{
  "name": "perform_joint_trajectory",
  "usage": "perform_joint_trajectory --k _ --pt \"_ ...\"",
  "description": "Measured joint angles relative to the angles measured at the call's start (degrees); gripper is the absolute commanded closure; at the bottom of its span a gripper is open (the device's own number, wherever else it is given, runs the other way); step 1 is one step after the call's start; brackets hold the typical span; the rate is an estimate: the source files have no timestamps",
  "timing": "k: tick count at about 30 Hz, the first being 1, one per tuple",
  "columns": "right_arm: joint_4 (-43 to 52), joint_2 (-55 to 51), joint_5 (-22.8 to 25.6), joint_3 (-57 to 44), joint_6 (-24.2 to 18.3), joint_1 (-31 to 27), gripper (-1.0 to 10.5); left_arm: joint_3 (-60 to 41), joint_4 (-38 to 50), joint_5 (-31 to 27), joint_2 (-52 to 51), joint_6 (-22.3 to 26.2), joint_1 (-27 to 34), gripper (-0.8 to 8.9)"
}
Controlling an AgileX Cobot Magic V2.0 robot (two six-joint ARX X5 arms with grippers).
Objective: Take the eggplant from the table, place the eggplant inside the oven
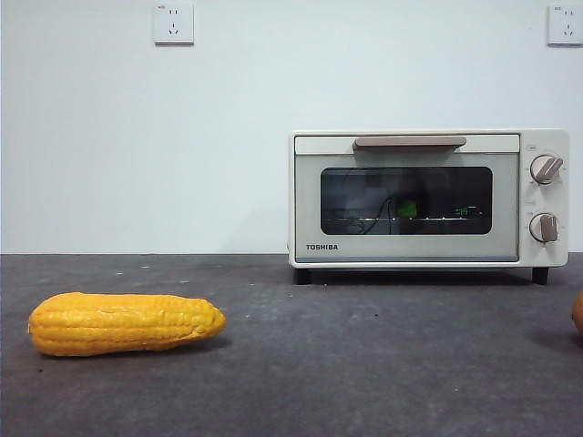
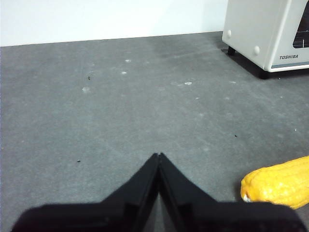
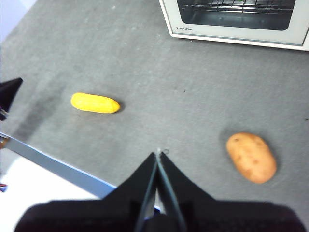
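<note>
The cream-white oven [image 1: 428, 198] stands at the back right of the table [image 1: 364, 364] with its dark glass door closed. Through the glass a small bright green patch [image 1: 407, 208] shows on the wire rack. It looks like the eggplant's stem cap, but no purple body can be made out. No eggplant lies on the table in any view. My left gripper [image 2: 158, 155] is shut and empty above bare table, with the oven [image 2: 265, 34] far ahead. My right gripper [image 3: 158, 153] is also shut and empty, high over the table's near side, well short of the oven [image 3: 236, 21].
A yellow corn cob [image 1: 123, 323] lies at the front left, also visible as the corn cob [image 2: 277, 181] and corn cob [image 3: 95, 103]. A brown potato [image 3: 251, 157] lies at the right; only its edge [image 1: 578, 314] shows in front. The table's edge [image 3: 58, 166] runs near my right gripper.
</note>
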Motion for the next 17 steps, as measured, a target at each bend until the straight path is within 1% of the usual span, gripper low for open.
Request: perform_joint_trajectory --k 2,3,6,9,11,14,17 --pt "0.8 -0.3 1.9 0.0 -1.6 -0.2 9.5 0.0 0.0 0.0 0.0 0.0 0.0 8.17" --pt "3.0 -1.0 3.1 0.0 -2.9 -0.8 9.5 0.0 0.0 0.0 0.0 0.0 0.0 8.17" --pt "9.2 -3.6 3.7 0.0 -5.6 -3.3 9.5 0.0 0.0 0.0 0.0 0.0 0.0 8.17" --pt "13.9 -7.8 3.7 0.0 -6.9 -7.1 9.5 0.0 0.0 0.0 0.0 0.0 0.0 8.17" --pt "15.0 -10.6 5.1 0.1 -7.6 -9.5 9.5 0.0 0.0 0.0 0.0 0.0 0.0 8.17" --pt "15.1 -13.2 8.5 0.2 -9.4 -12.0 9.5 0.0 0.0 0.0 0.0 0.0 0.0 8.17" --pt "16.1 -15.2 9.4 -1.0 -10.3 -13.7 9.5 0.0 0.0 0.0 0.0 0.0 0.0 8.17"
